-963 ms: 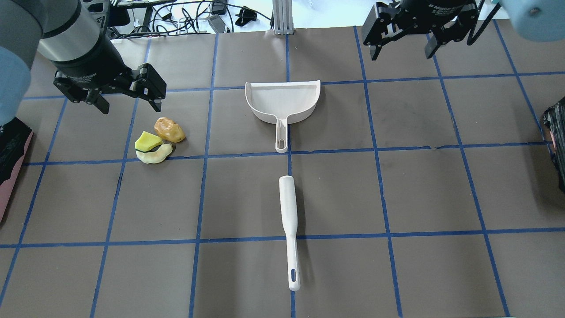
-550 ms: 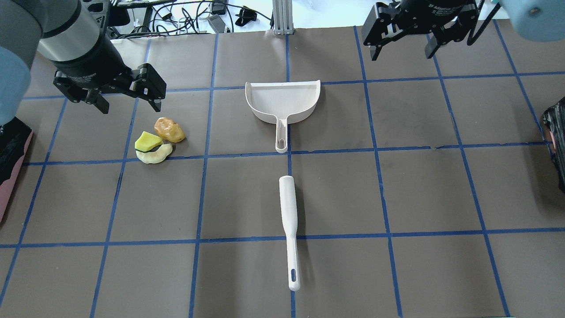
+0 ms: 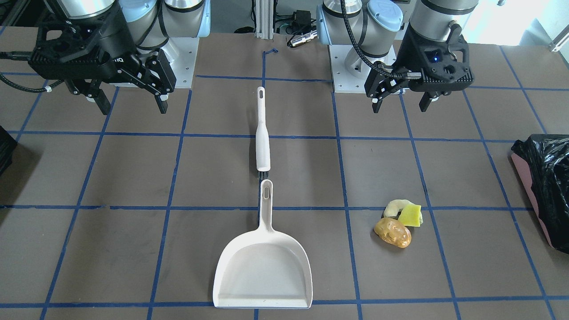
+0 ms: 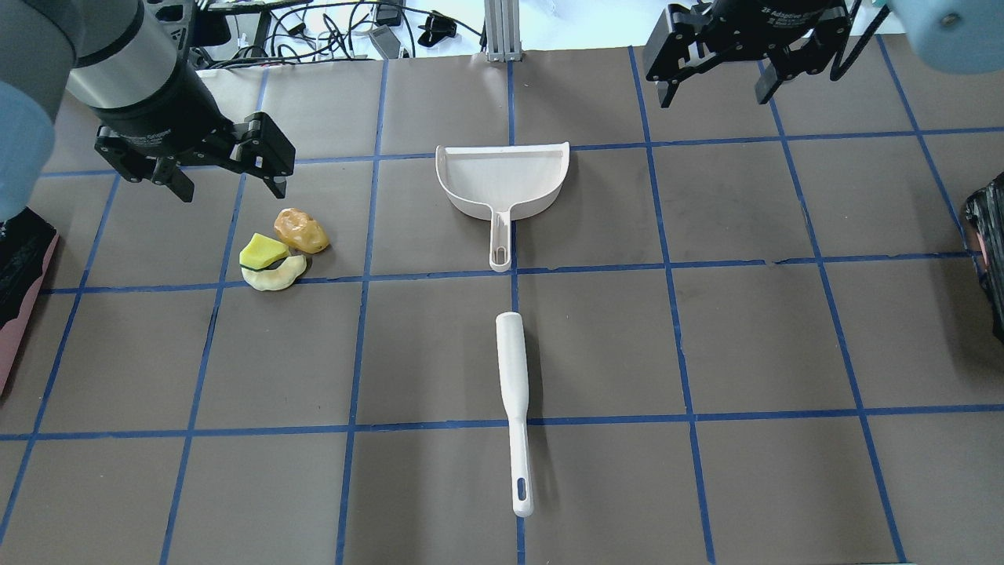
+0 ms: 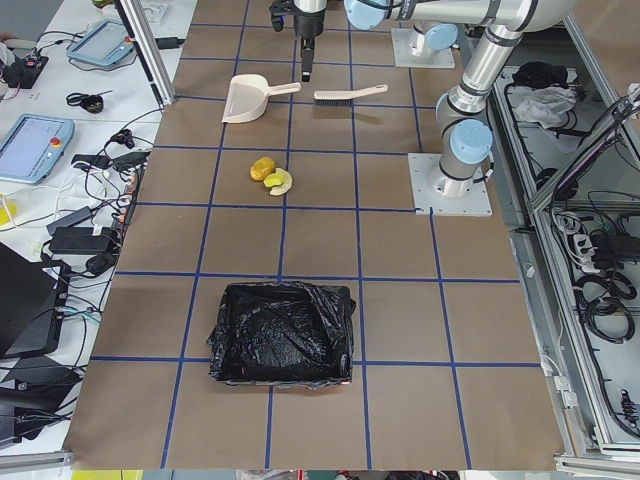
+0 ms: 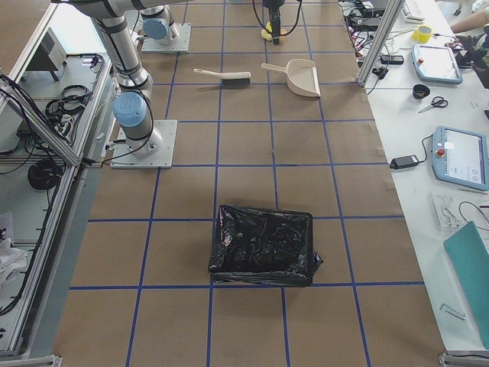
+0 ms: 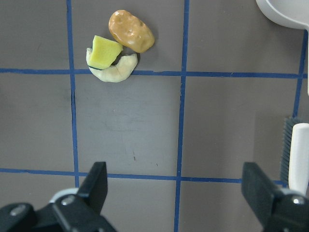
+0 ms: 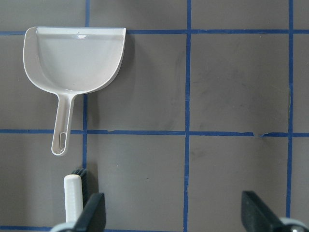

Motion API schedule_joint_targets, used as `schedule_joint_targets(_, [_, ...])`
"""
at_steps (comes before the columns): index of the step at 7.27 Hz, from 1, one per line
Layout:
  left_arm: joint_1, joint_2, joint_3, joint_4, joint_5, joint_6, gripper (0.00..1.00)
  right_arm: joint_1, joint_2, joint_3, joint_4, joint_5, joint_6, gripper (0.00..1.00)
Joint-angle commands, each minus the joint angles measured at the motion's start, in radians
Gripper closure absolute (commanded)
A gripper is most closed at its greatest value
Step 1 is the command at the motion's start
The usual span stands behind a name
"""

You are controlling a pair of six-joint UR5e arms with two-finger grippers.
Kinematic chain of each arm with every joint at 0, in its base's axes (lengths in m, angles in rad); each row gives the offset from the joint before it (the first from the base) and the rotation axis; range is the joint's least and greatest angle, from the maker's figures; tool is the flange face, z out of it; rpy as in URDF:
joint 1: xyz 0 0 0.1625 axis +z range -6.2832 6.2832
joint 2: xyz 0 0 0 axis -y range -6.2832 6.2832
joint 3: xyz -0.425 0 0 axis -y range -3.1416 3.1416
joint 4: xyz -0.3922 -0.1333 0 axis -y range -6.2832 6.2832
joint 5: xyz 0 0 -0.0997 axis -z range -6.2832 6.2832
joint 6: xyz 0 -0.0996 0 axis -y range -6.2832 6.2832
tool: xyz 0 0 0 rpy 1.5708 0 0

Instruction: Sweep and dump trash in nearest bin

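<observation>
Left gripper [image 4: 231,187] spread wide near trash [image 4: 276,256], orange-brown lump [image 4: 300,230], yellow-green wedge [image 4: 257,249] and cream curved piece [image 4: 276,277] touching, right gripper [image 4: 714,96] likewise spread, dustpan [image 4: 502,180] and brush [image 4: 514,392] mid-scene, black-lined bin [image 3: 544,173] at robot's far left.

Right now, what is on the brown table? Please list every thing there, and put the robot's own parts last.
table: 1, brown with a blue tape grid, under everything.
orange-brown lump: 1, glossy, robot's left half.
yellow-green wedge: 1, beside the lump, against the cream piece.
cream curved piece: 1, pale, on a tape line.
dustpan: 1, cream-white, centre, empty, handle toward the robot.
brush: 1, white, dark bristles, in line with the dustpan handle.
left bin: 1, black bag, pink side, robot's left end.
right bin: 1, black bag, opposite end.
left gripper: 1, black, open, near the trash.
right gripper: 1, black, open, right half.
</observation>
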Motion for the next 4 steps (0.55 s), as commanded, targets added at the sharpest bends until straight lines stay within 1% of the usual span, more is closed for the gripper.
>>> schedule_joint_targets(1, [0.0,-0.001,0.0,0.0,0.0,0.0,0.0,0.0,0.0,0.0,0.0,0.0,0.0,0.0])
schedule_joint_targets(4, [0.0,-0.001,-0.001,0.0,0.0,-0.003,0.0,0.0,0.0,0.0,0.0,0.0,0.0,0.0])
